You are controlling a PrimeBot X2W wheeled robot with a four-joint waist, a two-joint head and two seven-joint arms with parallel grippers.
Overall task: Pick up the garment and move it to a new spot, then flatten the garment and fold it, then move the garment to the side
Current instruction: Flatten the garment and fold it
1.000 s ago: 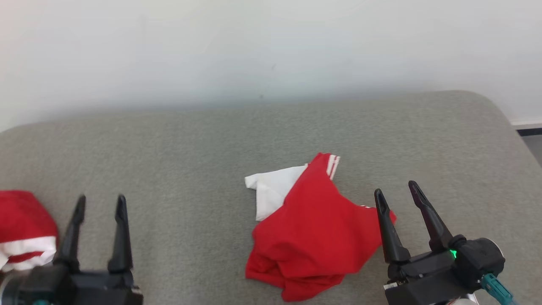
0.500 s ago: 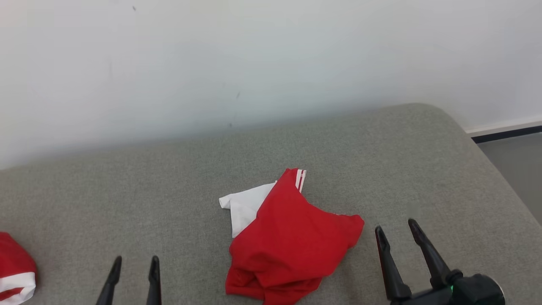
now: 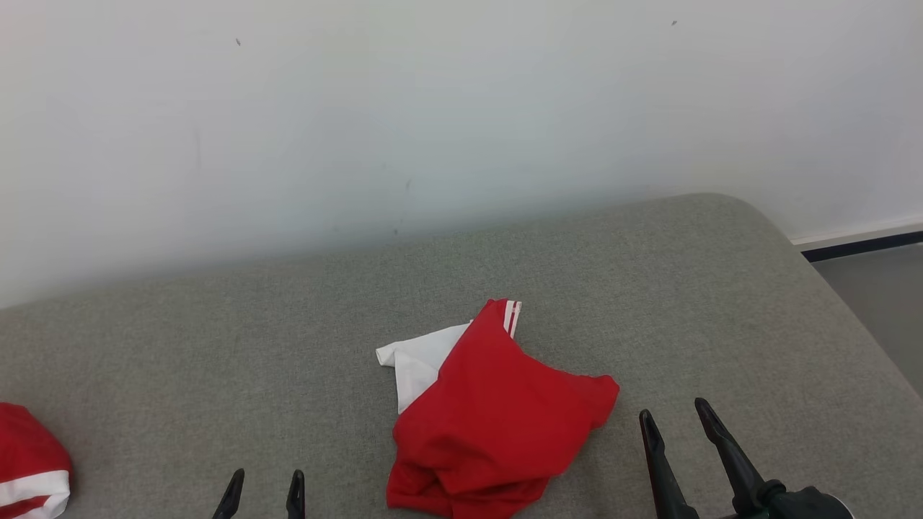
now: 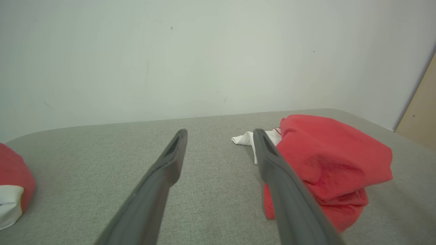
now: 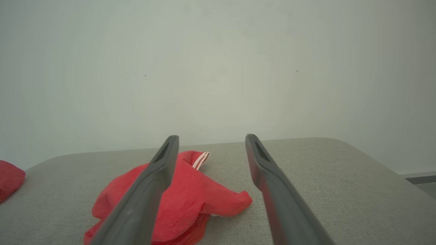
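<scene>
Garment [image 3: 497, 425]: crumpled red heap with a white flap [image 3: 418, 360] and a striped hem [image 3: 510, 316], lying untouched on the grey cushion [image 3: 216, 375].

Left gripper [image 3: 265, 476]: jaws spread wide, nothing between them. Heap just off the right finger, level with the tips and a little ahead in the left wrist view.

Right gripper [image 3: 672, 409]: jaws likewise wide apart and empty. Heap off the left finger, nearest red corner close to that tip but apart from it in the head view (finger overlapping cloth in the right wrist view, so no help there).

Risks, by judgement only:
- Pinching just the top layer, given bunched folds and hidden edges; result, one flap lifted and the rest trailing.
- Closing on the loose red corner alone; likely a twist in the heap rather than a clean lift.
- Pressing fingertips too deep into the soft cushion; upholstery caught along with the cloth.
- Uneven grasps from the two sides; a skewed lay-down, harder to flatten afterwards.
- Farther out, well off the left jaws' left finger, a second red-and-white cloth [image 3: 29, 468]; easily mistaken for the target.

Containers: none to report. Both cloths straight on the cushion, pale wall [image 3: 433, 108] beyond.
</scene>
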